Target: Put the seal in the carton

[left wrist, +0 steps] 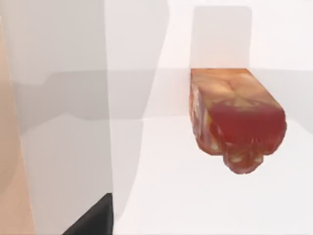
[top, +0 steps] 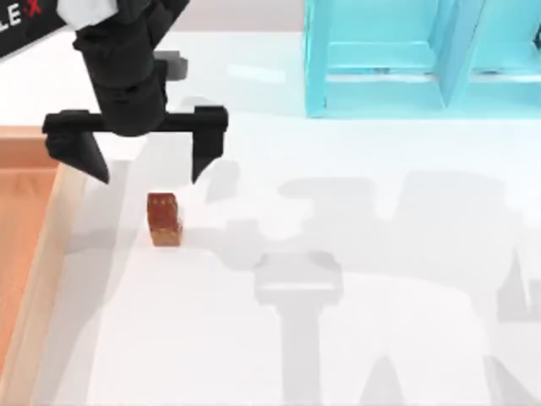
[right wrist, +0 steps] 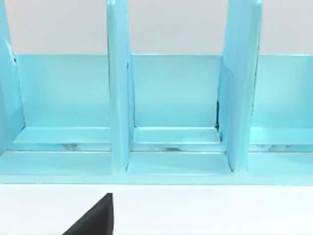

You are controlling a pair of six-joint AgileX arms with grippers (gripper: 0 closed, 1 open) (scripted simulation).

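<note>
On the white table [top: 363, 338], the seal [top: 164, 219] stands alone, a small reddish-brown block just right of the carton [top: 52, 245], whose pale wooden wall runs down the table's left edge with the orange floor beyond it. The seal is not yet in the carton and nothing touches it. Its longer side runs roughly toward and away from the table's far edge in the top view.

Just beyond it hangs the left gripper [top: 140, 165], fingers spread wide and pointing down, one tip toward the carton wall, the other on the block's right. The seal lies slightly nearer than the gap between those fingers, roughly centred between them, so the line joining the tips appears to cross the block's shorter width. In the left wrist view the seal [left wrist: 237, 120] sits close and off to one side, a sign the gripper is not yet squarely over it. A short advance toward the near edge and a descent look needed before closing.

Farthest back stands a turquoise frame [top: 423, 59], which the right wrist view faces [right wrist: 176, 112]; whether the right gripper's fingers are apart or together cannot be told.
</note>
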